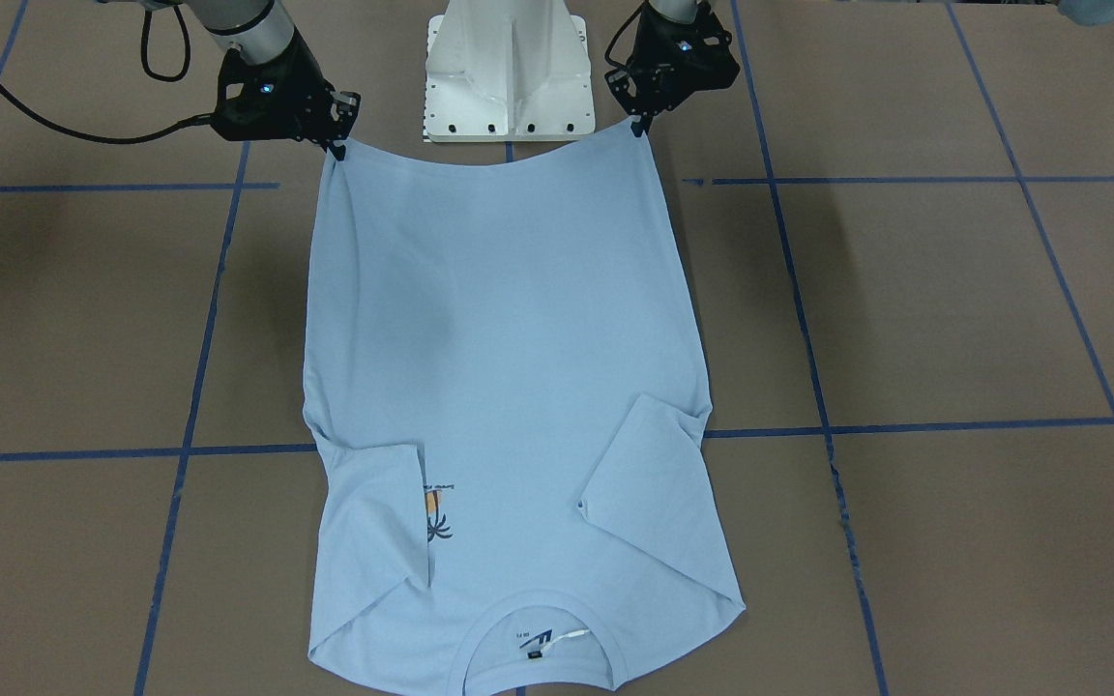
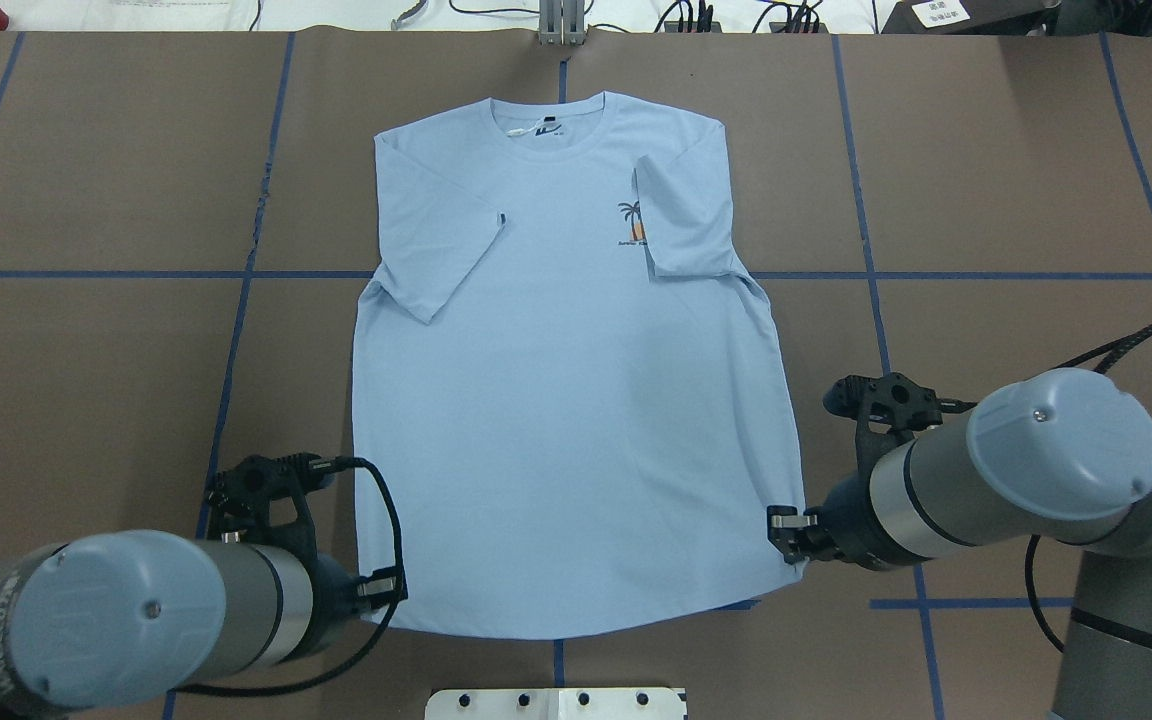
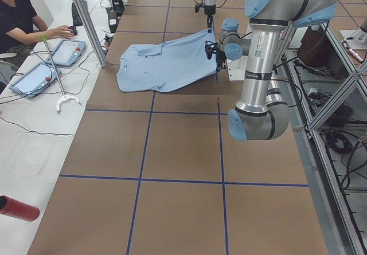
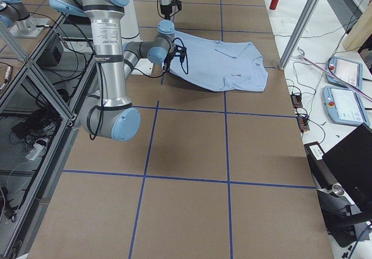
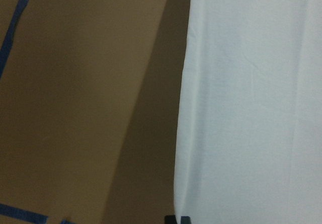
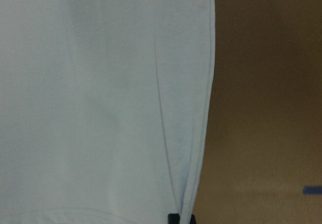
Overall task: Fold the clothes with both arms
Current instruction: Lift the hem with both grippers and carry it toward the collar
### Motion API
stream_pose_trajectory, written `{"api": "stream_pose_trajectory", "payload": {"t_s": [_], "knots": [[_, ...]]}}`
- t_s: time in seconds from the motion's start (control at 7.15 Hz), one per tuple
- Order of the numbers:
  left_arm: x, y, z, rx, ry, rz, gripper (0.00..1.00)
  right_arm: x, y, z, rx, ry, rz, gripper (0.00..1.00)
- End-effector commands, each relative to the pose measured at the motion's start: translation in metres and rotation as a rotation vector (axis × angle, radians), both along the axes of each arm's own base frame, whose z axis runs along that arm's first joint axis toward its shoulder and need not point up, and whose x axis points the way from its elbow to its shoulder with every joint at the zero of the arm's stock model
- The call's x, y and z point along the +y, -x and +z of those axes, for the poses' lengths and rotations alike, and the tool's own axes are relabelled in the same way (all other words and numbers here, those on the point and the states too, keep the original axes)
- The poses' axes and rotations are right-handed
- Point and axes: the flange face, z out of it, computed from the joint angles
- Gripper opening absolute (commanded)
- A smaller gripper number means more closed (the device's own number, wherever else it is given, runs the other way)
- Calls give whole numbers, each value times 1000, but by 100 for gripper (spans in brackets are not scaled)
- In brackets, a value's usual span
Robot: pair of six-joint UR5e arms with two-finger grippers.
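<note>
**Worktop** (image 2: 86, 400). Brown surface, marked into squares by blue tape lines (image 2: 96, 273). It extends on all sides of the white pedestal base (image 1: 507, 72).

**Left arm** (image 2: 116, 620). Silver and grey tube with a light-blue joint cap. It reaches forward on the robot's left of the pedestal base.

**Right arm** (image 2: 1036, 470). Same build, reaching forward on the robot's right of the pedestal base.

**T-shirt** (image 2: 566, 400). Pale blue, short-sleeved, chest side up.
- It is spread lengthwise straight out from the pedestal base, with the hem nearest the base and the round neckline farthest from it.
- The hem end is lifted off the worktop and sags in a shallow curve between its two held corners, just in front of the base.
- The collar end lies flat.

**Left sleeve** (image 2: 436, 250) and **right sleeve** (image 2: 681, 220). Both are folded inward onto the chest, at the end far from the pedestal base.

**Left end effector** (image 1: 638, 126). Black, fingers closed tight, pinching the hem corner on the robot's left of the pedestal base.

**Right end effector** (image 1: 337, 150). Black, fingers closed tight, pinching the hem corner on the robot's right of the base.

**Palm print** (image 2: 633, 225). Orange and black, on the chest well out from the pedestal base. The right sleeve partly covers it.

**Neck label** (image 2: 548, 127). Small dark tag inside the collar, the point farthest from the pedestal base.
</note>
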Motion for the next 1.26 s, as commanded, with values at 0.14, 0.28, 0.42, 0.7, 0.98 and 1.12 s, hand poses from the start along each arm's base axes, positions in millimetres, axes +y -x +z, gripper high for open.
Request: {"api": "stream_pose_trajectory", "payload": {"t_s": [0.14,0.28,0.42,0.7,0.98,1.12], "knots": [[56,24,-30,42,-80,174,0,37,-26,-10,-57,98,-165,0],[56,27,-31,43,-81,177,0,36,-23,-6,-50,100,-163,0],[50,29,-32,47,-84,163,0,22,-14,0,-38,82,-131,0],[-9,40,-22,4,-153,98,0,-66,8,-4,-32,22,16,0],[-56,38,2,-64,-133,70,0,-121,-19,-6,-31,-18,113,0],[-73,44,4,-73,-147,46,0,-144,-35,-1,-21,-30,154,0]]}}
